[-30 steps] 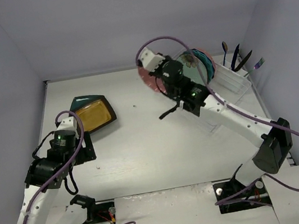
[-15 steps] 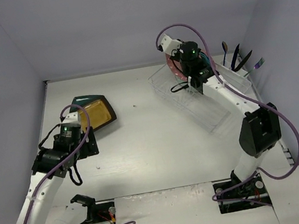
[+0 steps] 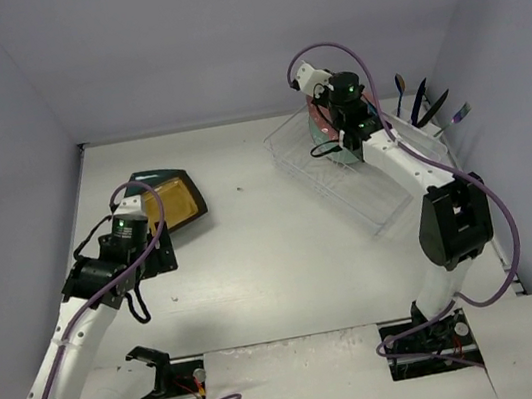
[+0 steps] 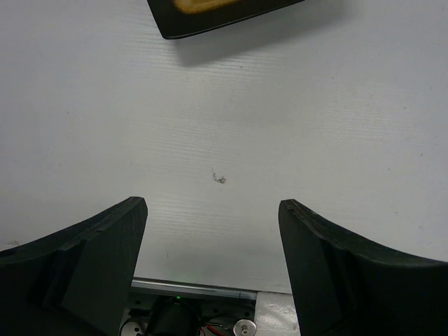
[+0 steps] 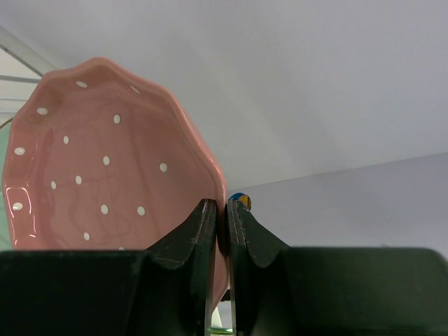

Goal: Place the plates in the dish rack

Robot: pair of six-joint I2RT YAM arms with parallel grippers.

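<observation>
Between the black fingers (image 5: 199, 234) of the right gripper (image 5: 225, 210), the scalloped plate (image 5: 105, 168) was salmon pink, scattered with small white dots. Ahead of the left gripper (image 4: 210, 206), also black, the mustard-yellow plate (image 4: 210, 10) wore a black rim. The table (image 4: 224, 126) beneath was white with a dark speck.

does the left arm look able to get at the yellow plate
Probably yes: the left end effector is open and sits just short of the yellow plate, with only bare table between them and nothing lying on the plate.
</observation>
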